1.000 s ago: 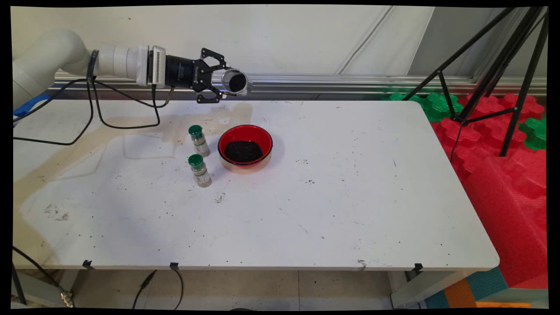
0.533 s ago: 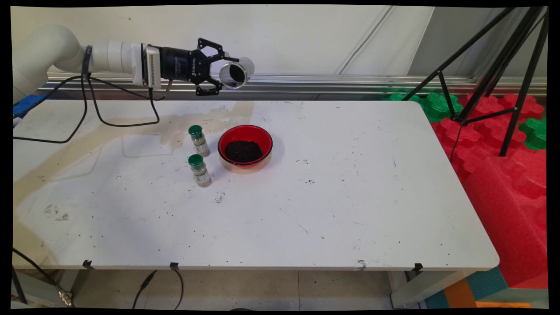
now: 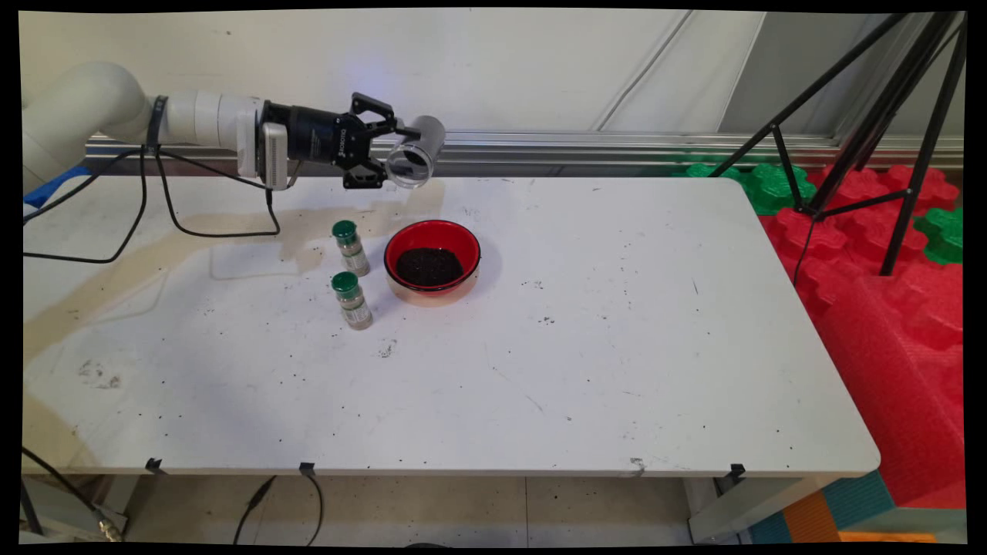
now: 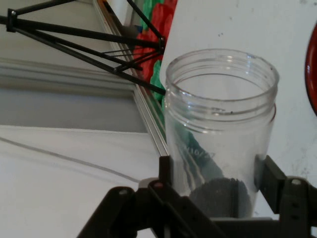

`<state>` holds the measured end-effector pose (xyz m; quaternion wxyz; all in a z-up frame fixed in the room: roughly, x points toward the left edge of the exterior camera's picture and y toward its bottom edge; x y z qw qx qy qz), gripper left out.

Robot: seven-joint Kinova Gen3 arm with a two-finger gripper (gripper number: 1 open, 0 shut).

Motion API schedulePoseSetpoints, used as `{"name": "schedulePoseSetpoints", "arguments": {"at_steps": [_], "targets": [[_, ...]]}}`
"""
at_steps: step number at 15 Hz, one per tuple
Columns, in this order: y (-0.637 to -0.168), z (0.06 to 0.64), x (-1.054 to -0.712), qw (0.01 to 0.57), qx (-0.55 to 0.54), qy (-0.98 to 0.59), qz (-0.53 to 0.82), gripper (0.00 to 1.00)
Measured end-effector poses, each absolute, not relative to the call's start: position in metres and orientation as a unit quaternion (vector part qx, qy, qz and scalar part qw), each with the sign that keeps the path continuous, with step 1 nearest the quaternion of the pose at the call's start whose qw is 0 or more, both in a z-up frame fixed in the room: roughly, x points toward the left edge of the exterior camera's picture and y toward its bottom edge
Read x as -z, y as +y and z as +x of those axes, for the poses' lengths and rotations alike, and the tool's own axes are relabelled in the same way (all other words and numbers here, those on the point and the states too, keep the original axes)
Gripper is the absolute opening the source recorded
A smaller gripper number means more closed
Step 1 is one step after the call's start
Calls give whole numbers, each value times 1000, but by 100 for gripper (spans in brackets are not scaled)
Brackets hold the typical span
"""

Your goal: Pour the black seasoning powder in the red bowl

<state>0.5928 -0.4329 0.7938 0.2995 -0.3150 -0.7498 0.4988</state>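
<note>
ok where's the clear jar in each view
Main view: the jar is upper left of centre, tipped on its side in the gripper, above and behind the red bowl.
Hand view: the jar fills the lower centre, between the fingers.
Shared landmark: the bowl, whose red rim shows at the hand view's right edge.

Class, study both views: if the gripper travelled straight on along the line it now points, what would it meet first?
The gripper, shut on a clear jar, points rightward above the table's far edge. Nothing shows in that line; the red bowl lies lower and nearer. Depth is uncertain.
</note>
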Motion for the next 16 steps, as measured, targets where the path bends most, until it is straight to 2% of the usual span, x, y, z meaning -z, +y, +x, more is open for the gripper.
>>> {"name": "schedulePoseSetpoints", "arguments": {"at_steps": [16], "targets": [[-422, 585, -767, 199, -532, -703, -428, 0]]}}
